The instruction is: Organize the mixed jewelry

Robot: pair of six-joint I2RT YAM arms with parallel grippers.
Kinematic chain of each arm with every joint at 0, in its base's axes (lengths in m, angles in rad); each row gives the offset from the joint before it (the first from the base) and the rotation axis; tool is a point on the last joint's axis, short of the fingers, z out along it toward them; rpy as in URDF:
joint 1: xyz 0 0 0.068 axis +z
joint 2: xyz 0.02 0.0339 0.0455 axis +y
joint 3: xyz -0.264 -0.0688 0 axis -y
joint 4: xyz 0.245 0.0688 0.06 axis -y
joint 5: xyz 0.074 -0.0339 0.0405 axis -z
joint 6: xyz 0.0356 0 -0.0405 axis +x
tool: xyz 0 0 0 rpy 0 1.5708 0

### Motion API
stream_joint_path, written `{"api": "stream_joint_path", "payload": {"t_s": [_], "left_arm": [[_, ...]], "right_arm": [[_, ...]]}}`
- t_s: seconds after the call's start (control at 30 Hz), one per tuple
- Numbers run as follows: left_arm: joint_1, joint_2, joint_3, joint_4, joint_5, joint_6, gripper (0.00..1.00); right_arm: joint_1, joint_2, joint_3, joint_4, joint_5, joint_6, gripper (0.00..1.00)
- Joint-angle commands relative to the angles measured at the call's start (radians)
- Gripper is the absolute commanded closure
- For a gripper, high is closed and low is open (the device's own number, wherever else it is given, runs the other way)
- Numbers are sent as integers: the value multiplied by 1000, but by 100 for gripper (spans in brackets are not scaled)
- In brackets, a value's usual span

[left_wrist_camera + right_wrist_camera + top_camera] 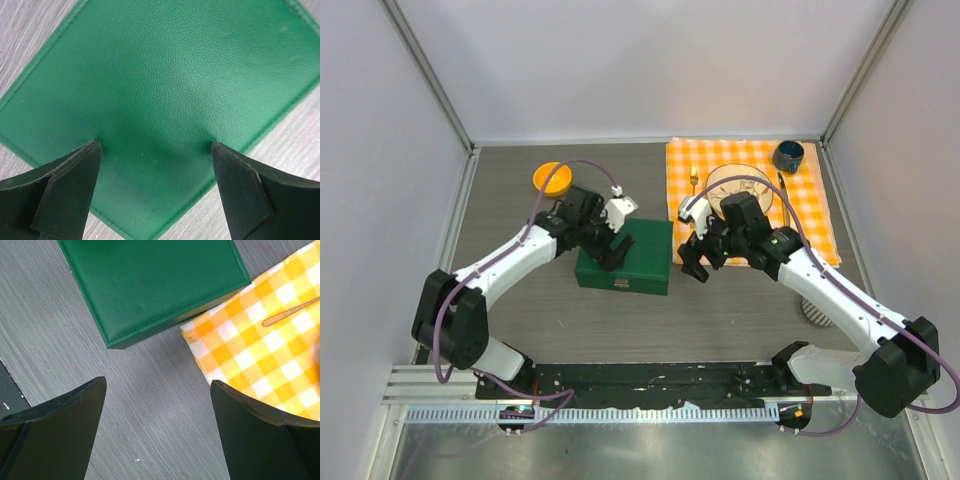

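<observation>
Green case (645, 262) under downturned left pincer (156, 146), spread.

The jaws stand wide apart over the grey table (150, 405), holding nothing. Beyond them lies a green case (155, 285). Its corner sits just beside an orange checked cloth (250, 355) bearing a slim gold handle (292, 312).

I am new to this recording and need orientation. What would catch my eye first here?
The closed green box at the middle of the table stands out first, with the left gripper open over its lid. Next comes the orange checked cloth at the far right, carrying a round plate and a gold fork; the right gripper hangs open above the table between box and cloth. A small orange bowl sits far left.
</observation>
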Motion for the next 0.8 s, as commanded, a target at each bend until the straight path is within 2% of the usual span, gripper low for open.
{"api": "stream_joint_path", "payload": {"t_s": [0.0, 0.07, 0.27, 0.53, 0.63, 0.77], "left_arm": [[-84, 50, -15, 93, -146, 33, 5], [-118, 67, -29, 111, -195, 47, 5], [-132, 93, -69, 110, -215, 50, 5], [-129, -78, -92, 159, -267, 35, 5], [-107, -147, -84, 168, -252, 4, 4], [6, -210, -56, 170, -177, -57, 3]], "right_arm": [[-1, -16, -15, 46, 37, -9, 9], [-1, -16, -29, 52, 46, -14, 9], [-8, -2, -59, 75, 52, -8, 9], [-34, -30, -59, 121, 146, 20, 9], [-53, -34, -46, 139, 212, 38, 9], [-108, -33, -4, 158, 287, 66, 9]]}}
